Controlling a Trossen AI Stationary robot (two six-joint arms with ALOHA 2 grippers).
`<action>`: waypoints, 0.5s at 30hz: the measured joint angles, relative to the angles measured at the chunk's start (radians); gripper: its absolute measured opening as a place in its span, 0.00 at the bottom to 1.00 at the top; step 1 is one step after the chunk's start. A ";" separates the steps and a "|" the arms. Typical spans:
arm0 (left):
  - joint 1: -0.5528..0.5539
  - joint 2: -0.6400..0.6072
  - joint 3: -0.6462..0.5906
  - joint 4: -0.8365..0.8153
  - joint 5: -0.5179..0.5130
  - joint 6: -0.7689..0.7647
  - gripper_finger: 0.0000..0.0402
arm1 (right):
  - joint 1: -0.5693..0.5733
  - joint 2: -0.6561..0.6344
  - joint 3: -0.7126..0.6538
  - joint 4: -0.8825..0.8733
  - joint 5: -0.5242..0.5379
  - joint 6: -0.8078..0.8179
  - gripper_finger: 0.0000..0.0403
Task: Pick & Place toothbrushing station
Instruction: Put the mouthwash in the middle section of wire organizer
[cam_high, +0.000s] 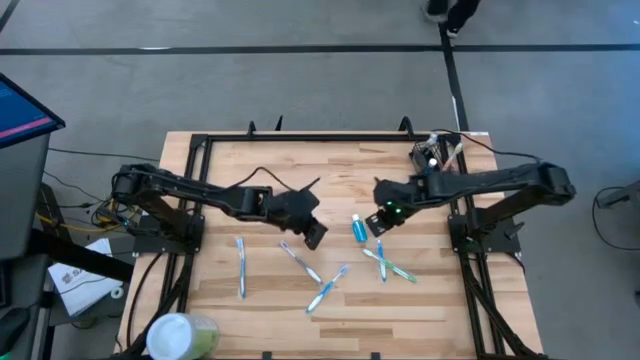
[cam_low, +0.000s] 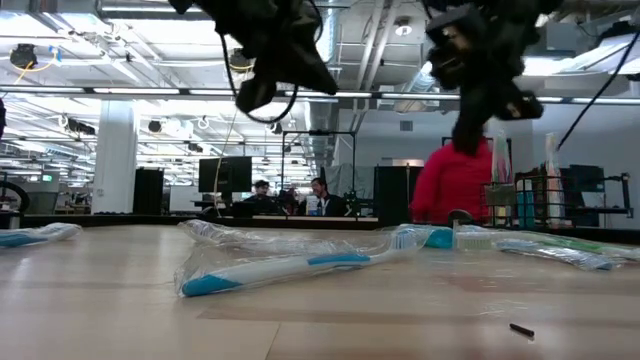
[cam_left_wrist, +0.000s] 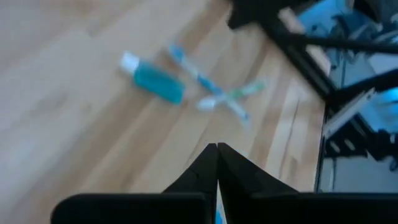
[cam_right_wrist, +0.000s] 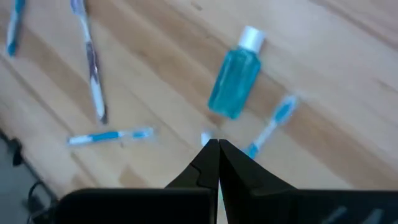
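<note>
Clearly, both claws were closed and empty at this moment. The left gripper (cam_high: 315, 236) hung over the middle of the table (cam_high: 230, 170), raised above the wood, and in the left wrist view its two dark fingers (cam_left_wrist: 205, 171) met at the tips with nothing between them. The right gripper (cam_high: 380, 222) hung just beside a small blue bottle (cam_high: 357, 229), a little toward the right edge of the table. Its fingers (cam_right_wrist: 202, 165) were also pressed together and held nothing.

The toothbrushing station (cam_high: 430, 153), a small black holder, stood at the far right corner of the table, well apart from both grippers. Some things stood up out of it, but I could not tell what they were.

The blue bottle lay flat on its side, with its white cap (cam_right_wrist: 251, 37) pointing to the far edge. Two toothbrushes, one blue (cam_high: 380, 256) and one green (cam_high: 398, 269), lay crossed near the bottle, toward the near edge. Three more toothbrushes lay along the near half of the table: one (cam_high: 241, 266) nearer to the left edge, one (cam_high: 300, 262) close under the left gripper, and one (cam_high: 328, 288) beside it. A pale-green cup with a white lid (cam_high: 178, 335) was at the near left corner. Beyond the table, in the low view, a person in red (cam_low: 455, 180) showed in the room.
</note>
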 joint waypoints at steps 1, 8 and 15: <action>-0.003 0.000 -0.007 -0.013 0.023 -0.015 0.00 | 0.000 0.017 0.000 0.014 0.009 0.003 0.00; -0.030 0.000 -0.027 -0.123 0.028 -0.050 0.00 | 0.001 0.115 0.001 0.127 0.023 0.056 0.00; -0.028 0.000 -0.027 -0.119 -0.029 -0.062 0.00 | 0.001 0.160 -0.001 0.078 0.011 0.036 0.00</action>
